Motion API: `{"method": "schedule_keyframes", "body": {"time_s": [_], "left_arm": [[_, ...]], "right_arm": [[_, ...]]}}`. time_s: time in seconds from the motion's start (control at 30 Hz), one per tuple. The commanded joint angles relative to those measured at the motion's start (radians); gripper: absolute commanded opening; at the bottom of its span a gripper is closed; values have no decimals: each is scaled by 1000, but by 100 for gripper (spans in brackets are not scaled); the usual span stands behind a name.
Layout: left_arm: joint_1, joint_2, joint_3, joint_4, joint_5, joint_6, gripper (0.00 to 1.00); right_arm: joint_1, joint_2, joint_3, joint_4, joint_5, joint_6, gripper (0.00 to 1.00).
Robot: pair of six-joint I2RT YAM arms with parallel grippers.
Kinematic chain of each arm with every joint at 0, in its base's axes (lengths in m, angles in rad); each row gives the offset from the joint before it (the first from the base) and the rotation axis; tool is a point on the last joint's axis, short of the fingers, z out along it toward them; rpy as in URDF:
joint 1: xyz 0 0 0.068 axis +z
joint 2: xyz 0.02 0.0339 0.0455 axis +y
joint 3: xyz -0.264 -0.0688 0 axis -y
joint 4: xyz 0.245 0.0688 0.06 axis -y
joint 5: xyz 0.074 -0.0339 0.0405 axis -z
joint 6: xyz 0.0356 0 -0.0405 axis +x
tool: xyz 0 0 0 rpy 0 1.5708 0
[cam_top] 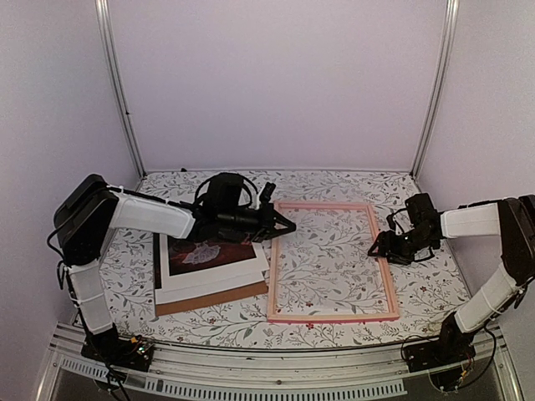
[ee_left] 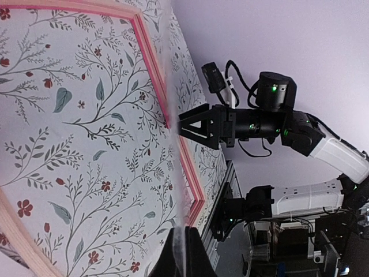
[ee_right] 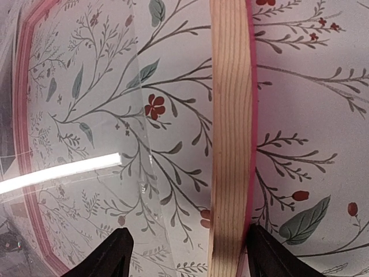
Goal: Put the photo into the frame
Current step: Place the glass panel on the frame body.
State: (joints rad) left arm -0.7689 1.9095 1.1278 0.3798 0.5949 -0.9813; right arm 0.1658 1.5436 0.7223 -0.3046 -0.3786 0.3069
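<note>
1. The photo (cam_top: 207, 252) lies flat, face up, on the near-left part of the counter (cam_top: 334, 188), under the left arm's forearm.
2. It tops a stack: a white card (cam_top: 213, 286) shows below its near edge, and a brown board (cam_top: 230, 299) sticks out beneath that.
3. The frame (cam_top: 333, 317) lies flat just right of this stack, nearly touching the stack's right edge. The counter's floral print shows through its opening.
4. In the right wrist view a clear pane (ee_right: 104, 173) with a bright streak of reflected light is held up over the frame.
5. The left gripper (cam_top: 287, 225) points right at the frame's left rail, near its far-left corner, with its jaws closed on the edge of the clear pane. They do not touch the rail.
6. The right gripper (cam_top: 378, 248) hangs over the frame's right rail. Its jaws are spread wide on either side of that rail and hold nothing.
</note>
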Motion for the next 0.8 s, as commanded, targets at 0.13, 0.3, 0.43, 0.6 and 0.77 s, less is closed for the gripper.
{"method": "schedule_keyframes", "body": {"time_s": [0.13,0.3,0.43,0.6,0.77], "left_arm": [[19,-71,-11,22,14,13,0],[19,-78,-4,22,25,10,0],[18,-74,7,34,37,2,0],[16,-60,34,76,70,-38,0],[10,-45,75,108,86,-71,0]], "right_arm": [[39,-57,-11,16,-31,27,72],[37,-106,38,-43,51,21,77],[12,-145,91,-90,73,9,78],[-77,-200,139,-153,98,-8,79],[-174,-255,175,-191,110,-25,79]]}}
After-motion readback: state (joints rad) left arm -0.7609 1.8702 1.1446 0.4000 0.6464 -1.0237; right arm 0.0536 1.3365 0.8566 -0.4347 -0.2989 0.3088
